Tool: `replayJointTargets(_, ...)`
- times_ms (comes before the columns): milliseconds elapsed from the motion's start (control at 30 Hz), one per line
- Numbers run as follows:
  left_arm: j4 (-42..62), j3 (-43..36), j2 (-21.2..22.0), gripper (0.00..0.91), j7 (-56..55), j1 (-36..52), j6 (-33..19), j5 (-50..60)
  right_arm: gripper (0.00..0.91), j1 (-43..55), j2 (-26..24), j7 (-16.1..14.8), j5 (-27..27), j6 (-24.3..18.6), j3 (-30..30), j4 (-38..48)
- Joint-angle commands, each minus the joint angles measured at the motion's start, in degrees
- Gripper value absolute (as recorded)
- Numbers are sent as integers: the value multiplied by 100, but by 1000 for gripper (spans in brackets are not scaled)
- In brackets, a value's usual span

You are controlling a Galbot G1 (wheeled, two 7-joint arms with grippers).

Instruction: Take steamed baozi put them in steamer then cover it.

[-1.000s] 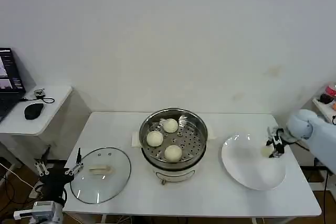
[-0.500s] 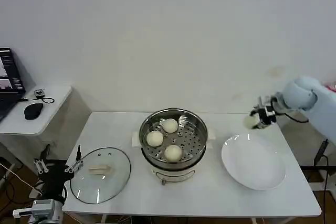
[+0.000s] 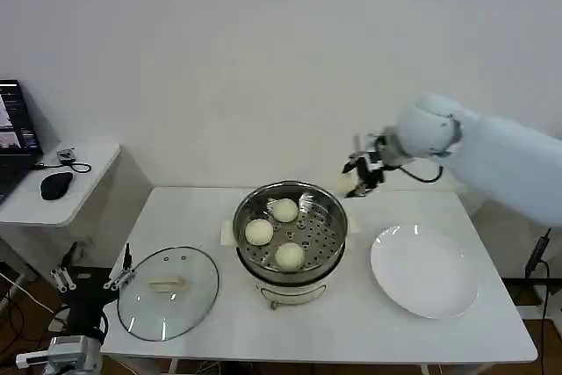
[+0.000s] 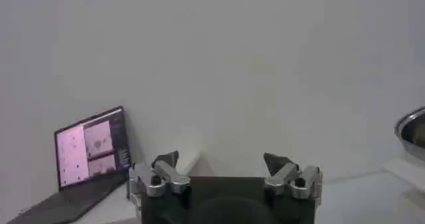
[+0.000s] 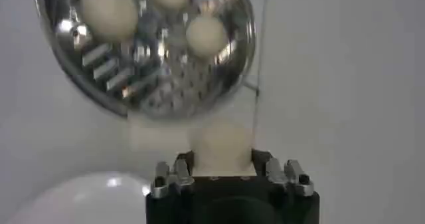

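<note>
The right end effector carries the fourth baozi, its fingers only partly closed on the bun's sides. It hangs in the air just beyond the steamer, off the rim's far right edge as the head view shows it. Three baozi already sit on the perforated tray below and ahead of the end effector, so this is the last transfer. The white plate lies bare behind it. Next it likely has to come over the free part of the tray, though how much room remains there is hard to judge, then lower and release. The left end effector waits with fingers wide apart near the glass lid on the table, well apart from the right one, and the covering is not yet done.
</note>
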State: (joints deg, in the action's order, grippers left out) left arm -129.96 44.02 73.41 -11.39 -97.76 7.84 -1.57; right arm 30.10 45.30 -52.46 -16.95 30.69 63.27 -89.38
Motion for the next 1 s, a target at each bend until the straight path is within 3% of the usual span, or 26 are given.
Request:
replayJointTargets(33, -10, 2, 13, 907, -2, -14, -2, 9, 605, 14, 752, 769, -929, 869, 595, -189)
replayJointTargets(133, 16, -2, 22, 907, -5, -6, -5, 16, 605, -210, 711, 905, -1091, 1004, 571, -174)
replayJointTargets(400, 45, 9, -12, 907, -4, 34, -7, 27, 605, -664, 830, 959, -903, 1027, 489, 242)
replayJointTargets(1000, 100, 45, 3, 907, -5, 27, -32, 12, 605, -806, 911, 845, -608, 992, 491, 450)
